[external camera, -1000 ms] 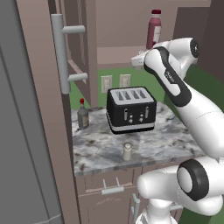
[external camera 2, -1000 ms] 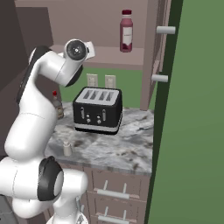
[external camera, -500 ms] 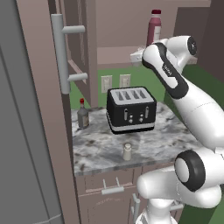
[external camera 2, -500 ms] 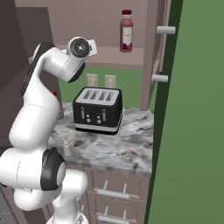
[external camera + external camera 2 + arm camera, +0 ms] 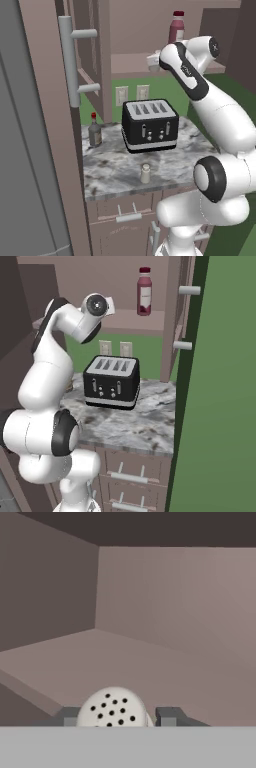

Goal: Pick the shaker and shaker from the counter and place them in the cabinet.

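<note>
One beige-grey shaker shows its rounded, holed cap between my two finger tips, so my gripper is shut on it. It faces the inside of the cabinet just above the flat shelf board. From the left base, the gripper is at the front edge of the cabinet shelf, above the toaster. The other shaker stands upright on the counter near its front edge. The cabinet door with its grey bar handle stands open at the left.
A black toaster fills the counter's middle. A dark red-capped bottle stands at the back left. A tall maroon bottle is on the shelf, to the gripper's right. Drawers lie below the marble counter.
The hand with the shaker has edged a little further toward the cabinet shelf. The shaker on the counter and the other things have not moved.
</note>
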